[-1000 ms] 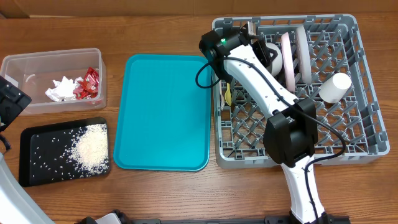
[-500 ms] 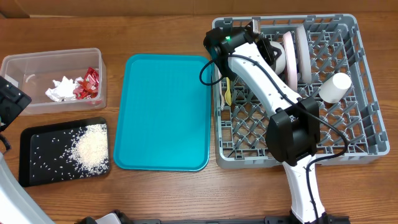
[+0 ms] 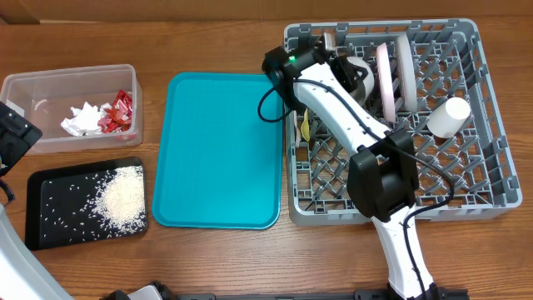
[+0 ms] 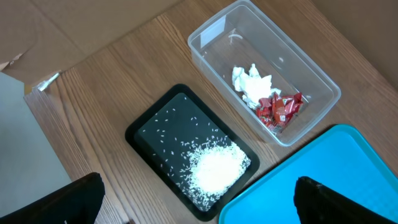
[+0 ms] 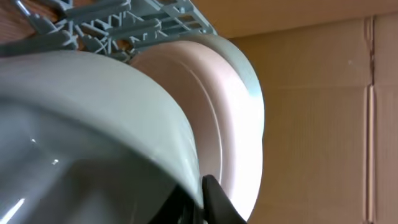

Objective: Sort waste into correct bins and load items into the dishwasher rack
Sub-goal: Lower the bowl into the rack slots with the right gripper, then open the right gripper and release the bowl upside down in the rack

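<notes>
Gripping the pale bowl (image 5: 93, 124) by its rim, right gripper (image 5: 198, 202) sits at 11 o'clock in the dishwasher rack (image 3: 466, 167). Left gripper (image 4: 199, 200) hangs at table's 9 o'clock, fingers spread wide.

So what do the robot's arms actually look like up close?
The right arm is a chain of smooth white tubes joined by chunky black housings. A thin black cable loops beside it, and a small green light glows near its tip. Of the left arm only a black block and a white strip show. Its jaws are plain black.
</notes>
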Robot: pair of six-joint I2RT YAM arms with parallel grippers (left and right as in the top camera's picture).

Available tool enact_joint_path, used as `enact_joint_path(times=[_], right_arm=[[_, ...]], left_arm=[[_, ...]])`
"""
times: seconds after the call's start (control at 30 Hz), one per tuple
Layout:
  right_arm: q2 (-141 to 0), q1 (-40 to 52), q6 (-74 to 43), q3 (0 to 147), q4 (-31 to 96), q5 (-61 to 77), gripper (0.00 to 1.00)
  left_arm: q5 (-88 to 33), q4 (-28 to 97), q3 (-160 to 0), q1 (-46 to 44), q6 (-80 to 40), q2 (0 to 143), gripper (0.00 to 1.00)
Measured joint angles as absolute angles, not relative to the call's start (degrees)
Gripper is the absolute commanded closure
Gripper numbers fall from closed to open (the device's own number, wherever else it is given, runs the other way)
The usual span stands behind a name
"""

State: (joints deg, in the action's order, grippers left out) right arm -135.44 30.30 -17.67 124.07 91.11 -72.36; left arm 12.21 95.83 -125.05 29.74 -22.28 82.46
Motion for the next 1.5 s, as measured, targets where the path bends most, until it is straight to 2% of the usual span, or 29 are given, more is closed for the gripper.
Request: enact_joint_path(times=[0.4,0.67,0.73,0.83,0.9,1.1,1.2,1.33,1.47,1.5], right_arm=[[-135.6,30.8,-17.8,124.1,92.6,-73.3,0.96],[-135.6,32.4,-23.1,124.1,96.9,-72.8,0.96],[-135.6,33.8,-23.3,124.1,97.2,-72.9,0.81],[-135.6,37.1,-23.4,124.0,97.3,-69.6,0.7],[-135.9,40.7,-23.7,124.0,97.0,-67.4,0.5],[-136.4,47.7,-23.3,124.0,97.1,-65.5,0.46],[-136.3,48.5,-23.4,124.0,97.1,-65.3,0.47],[-134.5,48.2,-24.8,123.9,97.1,-65.3,0.41],[-125.4,46.6,-27.5,123.4,97.0,-62.9,0.39],[-122.0,45.4,-28.0,123.5,97.1,-61.0,0.36]], left_arm=[[12.2,95.8,-125.1,29.7,-22.3,82.5,0.0],[12.2,95.8,-125.1,29.7,-22.3,82.5,0.0],[12.2,95.8,-125.1,29.7,-22.3,82.5,0.0],[12.2,95.8,-125.1,29.7,-22.3,82.5,0.0],[12.2,95.8,-125.1,29.7,-22.3,82.5,0.0],[12.2,95.8,-125.1,29.7,-22.3,82.5,0.0],[12.2,95.8,-125.1,29.7,-22.3,82.5,0.0],[12.2,95.8,-125.1,29.7,-22.3,82.5,0.0],[12.2,95.8,-125.1,29.7,-22.3,82.5,0.0],[12.2,95.8,-125.1,29.7,-22.3,82.5,0.0]])
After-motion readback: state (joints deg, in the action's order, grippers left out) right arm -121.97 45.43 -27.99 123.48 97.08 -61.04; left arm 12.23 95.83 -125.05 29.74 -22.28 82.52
